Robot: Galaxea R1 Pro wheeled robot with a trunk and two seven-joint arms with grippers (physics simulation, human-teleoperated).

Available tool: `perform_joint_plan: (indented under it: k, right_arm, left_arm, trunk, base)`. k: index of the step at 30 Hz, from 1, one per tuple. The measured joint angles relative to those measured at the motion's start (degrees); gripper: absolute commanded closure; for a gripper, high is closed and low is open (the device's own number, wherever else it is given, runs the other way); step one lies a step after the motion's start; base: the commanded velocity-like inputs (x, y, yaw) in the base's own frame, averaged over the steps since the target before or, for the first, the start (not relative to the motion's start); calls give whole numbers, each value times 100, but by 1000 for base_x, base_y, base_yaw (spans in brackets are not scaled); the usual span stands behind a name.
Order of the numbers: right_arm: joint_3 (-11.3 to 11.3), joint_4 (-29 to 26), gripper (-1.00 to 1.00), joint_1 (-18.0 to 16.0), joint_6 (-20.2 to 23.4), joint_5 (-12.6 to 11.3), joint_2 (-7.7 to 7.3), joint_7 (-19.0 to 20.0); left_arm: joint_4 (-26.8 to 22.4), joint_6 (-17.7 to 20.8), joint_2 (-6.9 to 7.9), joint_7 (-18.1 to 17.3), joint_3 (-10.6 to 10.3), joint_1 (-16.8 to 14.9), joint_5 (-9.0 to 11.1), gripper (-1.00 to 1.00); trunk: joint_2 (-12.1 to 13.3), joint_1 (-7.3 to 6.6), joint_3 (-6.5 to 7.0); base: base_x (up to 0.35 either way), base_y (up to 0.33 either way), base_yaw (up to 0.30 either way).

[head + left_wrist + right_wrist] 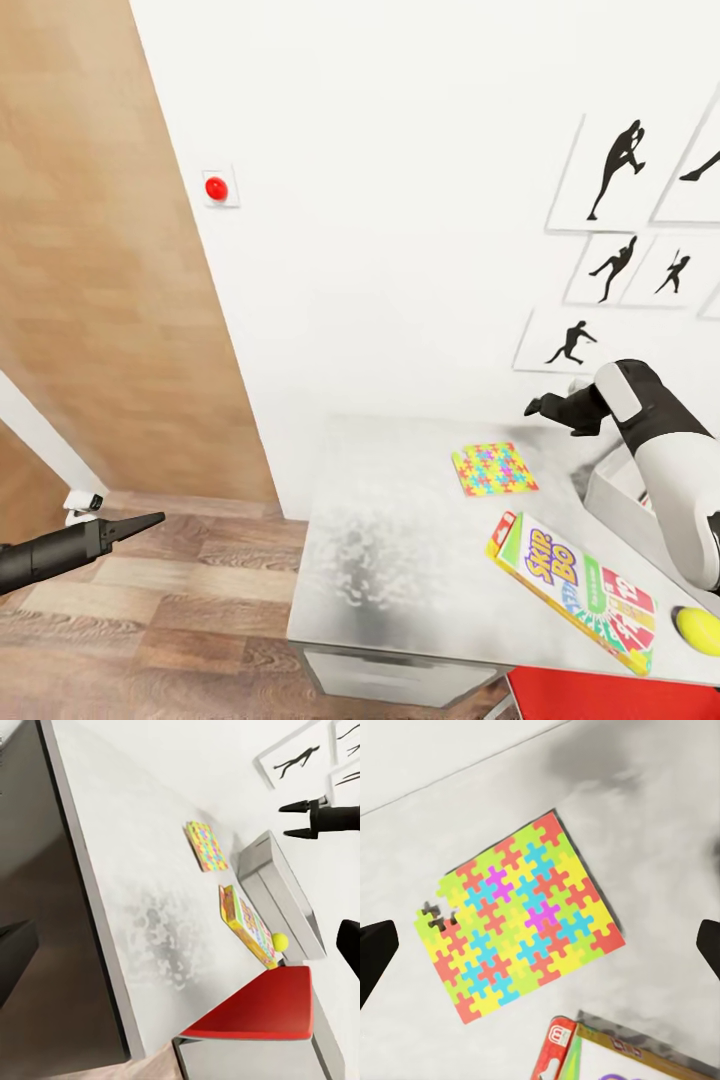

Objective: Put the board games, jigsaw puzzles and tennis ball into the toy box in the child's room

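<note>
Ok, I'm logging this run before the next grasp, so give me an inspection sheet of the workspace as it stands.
Surface: table, pale, smooth top, mottled grey shading.
Job's things: jigsaw puzzle flat on the table, a few pieces missing at one corner; Skip-Bo board game flat near the front edge; tennis ball beside it; toy box partly behind the right arm, contents not visible.
Clutter: red chair seat by the table.
Grippers: right claw open, empty, above the table near the puzzle; left claw over the floor, state unclear.
Cables: nothing seen.
Surroundings: white wall, athlete silhouette pictures, red button, wood floor.
</note>
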Motion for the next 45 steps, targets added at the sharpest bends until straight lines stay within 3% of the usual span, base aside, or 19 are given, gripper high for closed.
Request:
perform_joint_plan:
  k: [11, 24, 39, 45]
  right_arm:
    - [8, 0, -100, 0, 0, -2, -12, 66]
    - [11, -9, -100, 0, -3, 9, -65, 538]
    - [19, -167, -100, 8, -3, 11, -132, 589]
    - [14, -176, -100, 8, -3, 11, -239, 595]
  left_arm:
    - [0, 2, 7, 0, 0, 0, 0, -100]
    - [0, -2, 8, 0, 0, 0, 0, -100]
    - [0, -1, 8, 0, 0, 0, 0, -100]
    - [0, -5, 8, 0, 0, 0, 0, -100]
  trunk:
    - [0, 0, -103]
    - [0, 0, -226]
    - [-1, 0, -367]
    - [-1, 0, -423]
  base:
    - [0, 0, 0]
    - [0, 0, 0]
    - [0, 0, 0]
    - [0, 0, 0]
